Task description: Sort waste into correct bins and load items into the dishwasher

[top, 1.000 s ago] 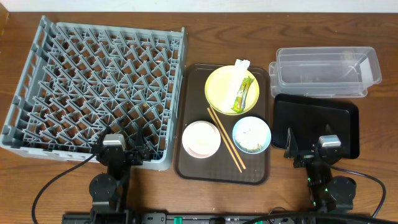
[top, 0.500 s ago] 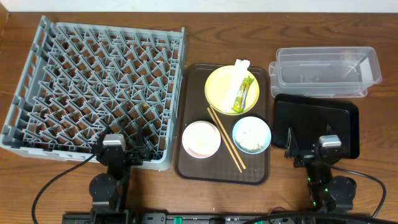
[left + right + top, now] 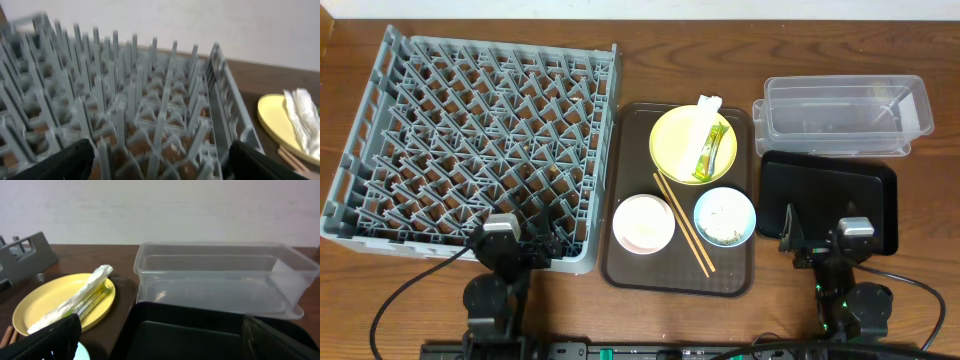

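Yellow plate, upper centre, holds wrapper and paper: pinch wrapper alone. Left gripper, right gripper: fingers apart, empty.

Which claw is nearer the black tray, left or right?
Right. The right claw hangs over the black tray at its near edge. The left claw is far off, over the rack at its near edge, beyond the brown tray.
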You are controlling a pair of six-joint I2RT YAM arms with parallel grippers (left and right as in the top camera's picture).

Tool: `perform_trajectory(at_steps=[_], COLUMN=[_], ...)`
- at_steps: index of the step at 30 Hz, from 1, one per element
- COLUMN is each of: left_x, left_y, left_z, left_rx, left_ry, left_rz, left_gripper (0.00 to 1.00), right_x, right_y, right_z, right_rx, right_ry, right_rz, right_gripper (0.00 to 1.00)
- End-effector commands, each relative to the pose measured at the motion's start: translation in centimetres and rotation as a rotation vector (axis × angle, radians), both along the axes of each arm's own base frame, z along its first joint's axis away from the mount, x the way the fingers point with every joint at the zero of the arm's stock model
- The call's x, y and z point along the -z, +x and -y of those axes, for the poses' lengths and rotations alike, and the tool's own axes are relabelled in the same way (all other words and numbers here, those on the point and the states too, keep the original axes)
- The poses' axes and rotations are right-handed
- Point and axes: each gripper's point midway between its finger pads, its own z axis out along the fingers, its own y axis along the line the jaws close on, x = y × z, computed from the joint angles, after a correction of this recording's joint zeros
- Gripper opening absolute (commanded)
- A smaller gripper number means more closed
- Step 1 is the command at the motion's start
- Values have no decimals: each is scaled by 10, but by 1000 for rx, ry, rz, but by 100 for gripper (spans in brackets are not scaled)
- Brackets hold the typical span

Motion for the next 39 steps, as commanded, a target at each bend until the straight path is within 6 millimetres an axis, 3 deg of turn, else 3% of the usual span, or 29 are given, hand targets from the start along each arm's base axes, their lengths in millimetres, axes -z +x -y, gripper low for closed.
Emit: perform_trajectory(at_steps=[1, 7, 13, 20, 25, 33, 37, 39], left_x=[-9, -32, -48, -44, -34, -27, -27, -27], left_y=[-4, -7, -2, -7, -1, -2, -2, -2], left_z=[3, 2, 2, 2, 2, 2, 2, 2], left_rx=[2, -4, -8, -18, -19, -20, -20, -20], left_ry=[-64, -63, -64, -63, -60, -61, -61, -60], left_rz=[-67, -184, -346, -636, -721, -756, -757, -756], left_gripper=[89, 89, 89, 89, 89, 89, 90, 89], right_x=[-10, -25, -45, -50, -48, -53, -55, -57], right_y=[-2, 2, 22, 58, 78, 94, 103, 106], right_z=[6, 6, 1, -12, -13, -54, -72, -88], right_rx=[42, 46, 27, -32, -67, -279, -325, -360], right_ry=[94, 104, 104, 122, 33, 153, 138, 128], right_rz=[-11, -72, -195, -479, -637, -622, -590, -574], right_gripper=[99, 99, 99, 99, 99, 99, 88, 88])
